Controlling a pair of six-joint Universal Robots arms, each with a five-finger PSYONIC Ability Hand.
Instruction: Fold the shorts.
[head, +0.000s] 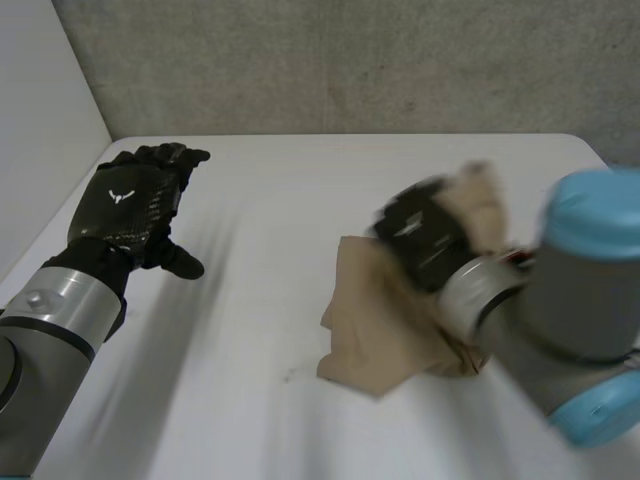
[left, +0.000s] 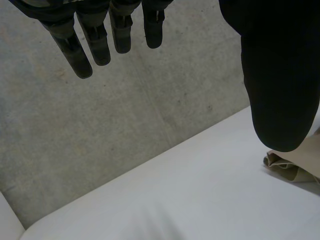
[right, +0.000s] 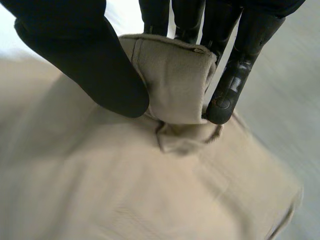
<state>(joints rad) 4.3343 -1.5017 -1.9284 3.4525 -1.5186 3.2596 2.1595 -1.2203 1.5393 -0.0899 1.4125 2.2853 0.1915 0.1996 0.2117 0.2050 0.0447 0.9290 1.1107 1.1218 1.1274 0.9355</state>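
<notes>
Shorts (head: 372, 345) of tan cloth lie bunched on the white table (head: 250, 330), toward the robot's right side. We see the black right hand (head: 422, 238) above them, blurred in the head view, with a raised fold of cloth just beyond it. The right arm's grey joint and light-blue cap cover the near right edge of the shorts there.

In the right wrist view the thumb (right: 100, 70) and fingers (right: 232, 85) are curled onto a thick, hemmed fold of the shorts and pinch it between them. The rest of the cloth spreads soft and blurred under the palm. We cannot tell which part of the garment this fold is.

The black left hand (head: 130, 205) is held over the table's far left part, well apart from the shorts, with its fingers straight and relaxed and nothing in them. In the left wrist view a crumpled corner of the shorts shows at the thumb's tip, partly hidden by it, and the grey concrete wall (left: 100, 125) rises behind the table.
</notes>
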